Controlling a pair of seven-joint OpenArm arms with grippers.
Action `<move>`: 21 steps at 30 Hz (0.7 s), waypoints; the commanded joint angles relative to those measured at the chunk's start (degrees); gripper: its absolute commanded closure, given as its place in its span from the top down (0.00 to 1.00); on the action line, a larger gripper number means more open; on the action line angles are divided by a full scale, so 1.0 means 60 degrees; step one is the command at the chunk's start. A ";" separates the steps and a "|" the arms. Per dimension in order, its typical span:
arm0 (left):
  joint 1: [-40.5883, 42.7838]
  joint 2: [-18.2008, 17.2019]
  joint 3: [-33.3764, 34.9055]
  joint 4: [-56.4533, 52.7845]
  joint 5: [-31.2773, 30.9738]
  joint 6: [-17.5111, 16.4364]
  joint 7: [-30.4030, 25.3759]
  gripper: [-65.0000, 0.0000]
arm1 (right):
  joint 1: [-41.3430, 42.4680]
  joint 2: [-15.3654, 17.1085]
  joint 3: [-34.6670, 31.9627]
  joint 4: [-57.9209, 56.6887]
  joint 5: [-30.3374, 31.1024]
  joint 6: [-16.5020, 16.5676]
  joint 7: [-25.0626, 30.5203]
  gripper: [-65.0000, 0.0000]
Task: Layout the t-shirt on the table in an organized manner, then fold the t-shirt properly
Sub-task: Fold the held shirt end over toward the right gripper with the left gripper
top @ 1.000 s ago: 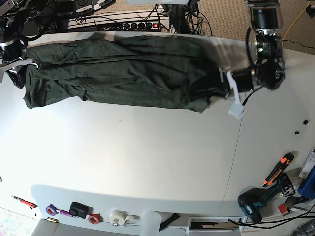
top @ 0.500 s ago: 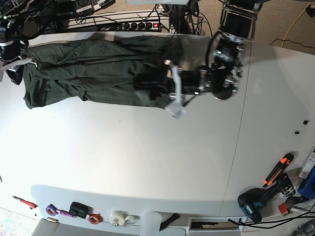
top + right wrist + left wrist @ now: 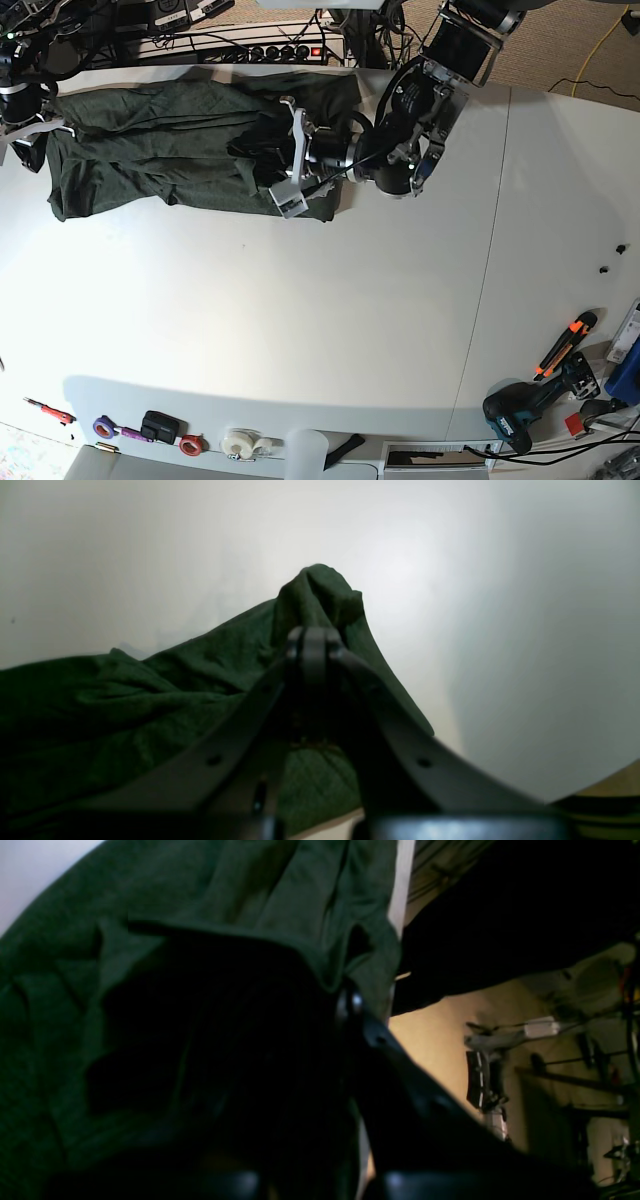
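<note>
Worktop white, broad, thin dark seam running down it well off to the side of the left gripper. T-shirt dark green, stretched along far edge of worktop btwn the two grippers, rumpled, part doubled over on itself under the left arm.

Left gripper over the shirt's middle, jaws nearly closed w/ a fold of green cloth pinched btwn them; wrist view shows fabric draped right over the gripper, cloth bunched above and to the side, worktop edge just beyond it.

Right gripper at the shirt's other end, near worktop corner. Wrist view: jaws fully closed on nothing, held in the air above the fabric, cloth lying below the tips, rest of the shirt spread to one side on the bare white worktop.

Small tools and tape rolls lie along the near edge, well apart from both grippers.
</note>
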 commanded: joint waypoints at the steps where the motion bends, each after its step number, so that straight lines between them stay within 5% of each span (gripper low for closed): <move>1: -0.0182 0.0084 -0.0011 0.0164 -0.0244 -0.0069 -0.0244 0.00 | 0.0007 0.0157 0.0044 0.0153 0.0095 -0.0044 0.0295 0.00; 12: -0.0175 0.0430 -0.0015 0.0164 0.0047 -0.0073 -0.0488 0.00 | 0.0007 0.0157 0.0018 0.0153 0.0098 -0.0044 0.0361 0.00; 17: -0.0146 0.0754 -0.0007 0.0164 0.0678 -0.0055 -0.0488 0.45 | 0.0007 0.0157 0.0018 0.0153 0.0106 -0.0044 0.0361 0.00; 21: -0.0153 0.0849 -0.0007 0.0164 0.0678 0.0000 -0.0492 0.45 | 0.0007 0.0157 0.0018 0.0153 0.0131 -0.0047 0.0361 0.00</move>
